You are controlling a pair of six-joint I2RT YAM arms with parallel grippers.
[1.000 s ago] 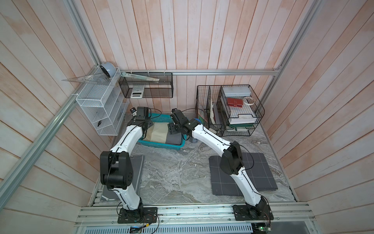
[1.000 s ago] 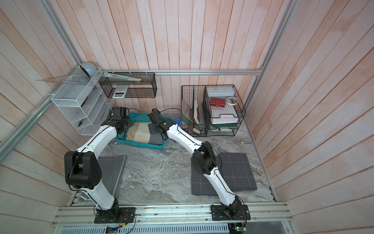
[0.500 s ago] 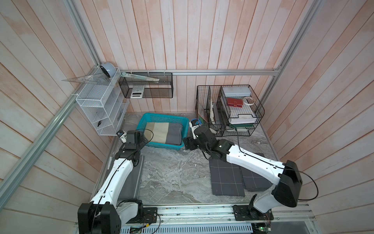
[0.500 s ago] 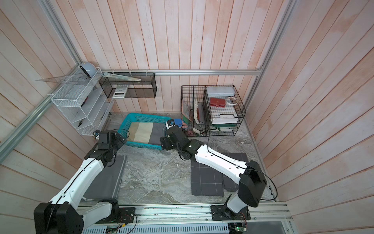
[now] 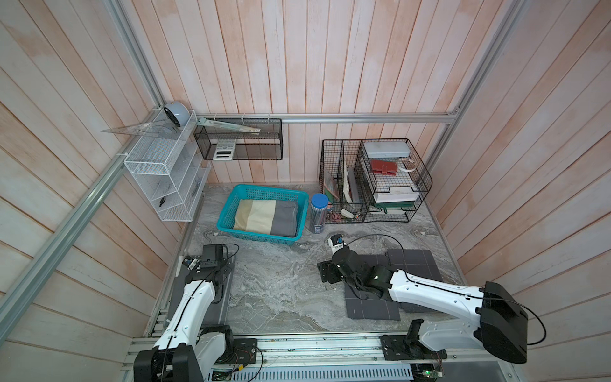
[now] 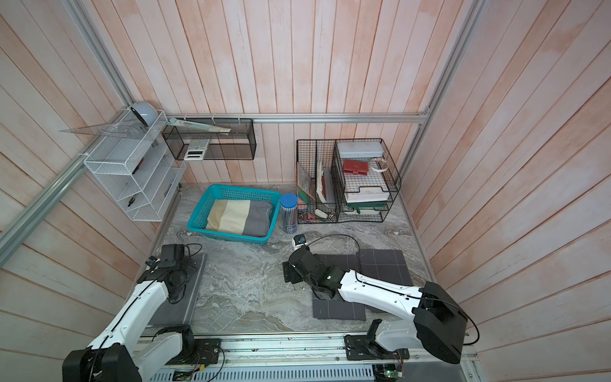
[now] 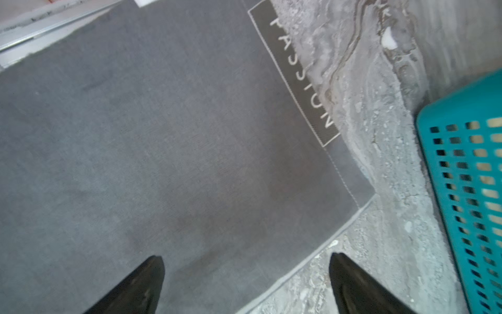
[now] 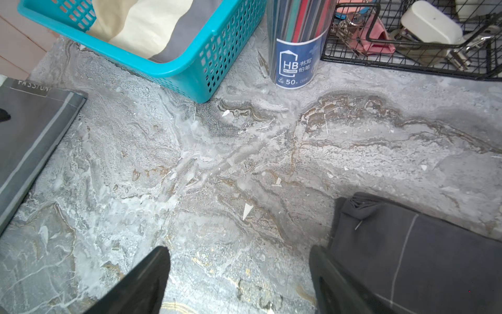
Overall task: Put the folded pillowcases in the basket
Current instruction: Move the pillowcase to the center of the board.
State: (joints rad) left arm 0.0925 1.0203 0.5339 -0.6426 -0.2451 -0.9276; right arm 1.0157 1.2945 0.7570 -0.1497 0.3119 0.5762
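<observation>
Teal plastic basket [image 5: 267, 195] sits toward the far left of the marble-look surface [image 5: 281, 287], and the folded pillowcase [image 5: 264, 218] is already lying flat inside it. Its tan, cream and grey stripes show in both top views and it covers most of the bottom. Both arms are pulled in toward the near side, well apart from the basket. The left pincer [image 7: 245, 259] hangs over the far corner of a grey mat [image 7: 163, 136] with a "PASSION" label along its edge, at the near left of the surface. Its two black fingers are spread wide with nothing between them, and the basket's lattice wall just peeks in at the side of the left wrist view, a bit blurry. The right pincer [image 8: 239, 250] is released too, fingers wide apart over bare surface, nothing gripped. One finger is just beside the folded edge of the dark checked cloths [image 5: 410, 264] that lie at the near right under that arm. A clear pencil tube [image 5: 319, 215] with a blue lid stands upright just right of the basket, between it and the black wire organizer [image 5: 373, 182] stuffed with books and trays at the far right. White wire shelf [image 5: 165, 175] hangs on the left wall, above and to the left of the basket.
</observation>
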